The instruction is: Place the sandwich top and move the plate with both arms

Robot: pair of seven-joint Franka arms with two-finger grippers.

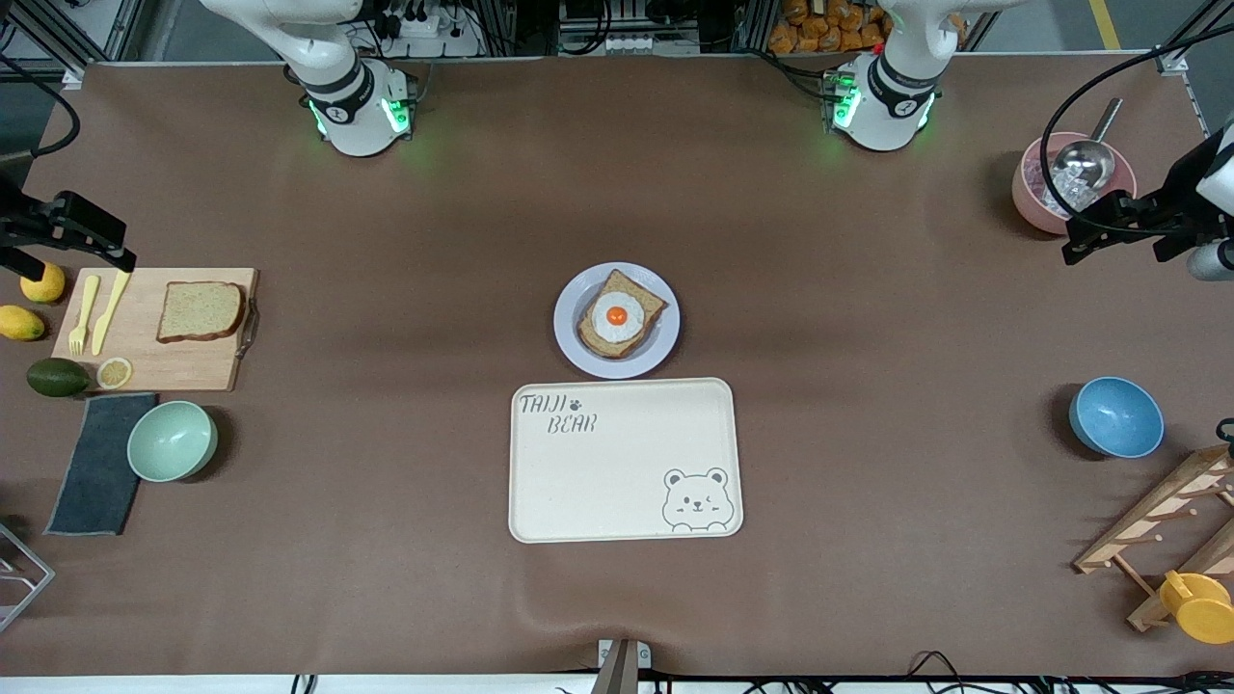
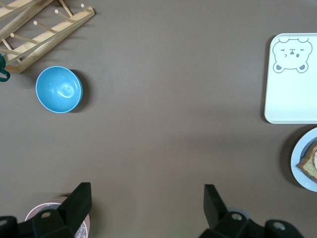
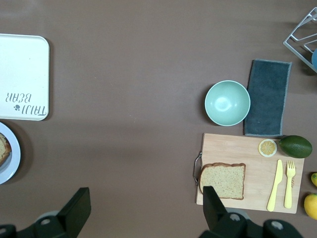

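Note:
The sandwich top (image 1: 200, 310), a plain tan bread slice, lies on a wooden cutting board (image 1: 193, 361) at the right arm's end of the table; it also shows in the right wrist view (image 3: 223, 181). The lavender-grey plate (image 1: 569, 337) sits mid-table and bears a bread slice with a fried egg (image 1: 620, 315). My right gripper (image 1: 96, 241) hovers open and empty by the board's edge (image 3: 146, 196). My left gripper (image 1: 1089, 231) hangs open and empty beside a pink bowl (image 2: 147, 191). The plate's rim (image 2: 303, 163) shows at the edge of the left wrist view.
A cream bear tray (image 1: 627, 463) lies just nearer the camera than the plate. Yellow knife and fork, lemons, an avocado, a green bowl (image 1: 172, 440) and a grey cloth surround the board. A pink bowl with scoop (image 1: 1036, 188), blue bowl (image 1: 1115, 416) and wooden rack (image 1: 1166, 530) stand at the left arm's end.

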